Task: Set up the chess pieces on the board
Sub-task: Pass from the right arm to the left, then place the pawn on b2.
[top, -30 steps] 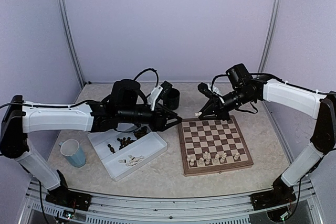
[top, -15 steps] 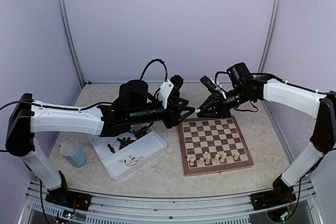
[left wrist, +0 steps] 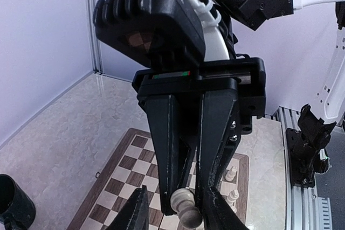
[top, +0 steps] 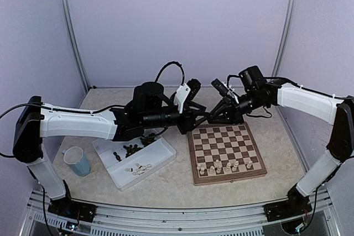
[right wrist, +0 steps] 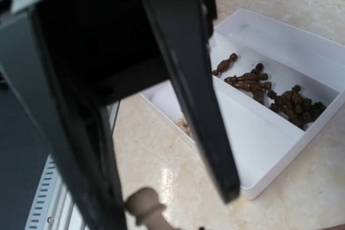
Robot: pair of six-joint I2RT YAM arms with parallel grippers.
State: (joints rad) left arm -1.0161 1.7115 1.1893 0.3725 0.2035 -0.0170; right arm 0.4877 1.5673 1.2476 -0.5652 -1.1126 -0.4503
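- A small cream turned-wood piece with a round head [left wrist: 183, 207] hangs in the air just above the far left corner of the square wooden chessboard [top: 232, 139], the one with dark brown and pale tan checks and a brown border
- The right gripper [top: 212, 118] has that piece pinched at the very tips of its black fingers, which are drawn nearly together; its own camera shows the piece [right wrist: 144, 206] against one finger
- The left gripper [top: 200, 121] meets it tip to tip over the same corner of the board; its jaws stand apart, one on either side of the piece, and whether either one touches it I cannot tell
- The board lies flat on the beige marbled tabletop [top: 171, 183], in front of the right arm
- A handful of cream pieces [top: 224, 165] stand upright on the board's two rows nearest the arm bases
- Just off the board's left edge sits a white rectangular divided tray [top: 157, 156], skewed to the board
- Its compartment farther from the bases holds a heap of dark brown pieces [top: 131, 149]; the nearer one holds a few cream pieces [top: 139, 168] lying down
- Beyond the tray, well apart from the board, stands a pale blue mug [top: 77, 161]
- A black cylindrical cup [left wrist: 13, 208] stands off the board's far left corner
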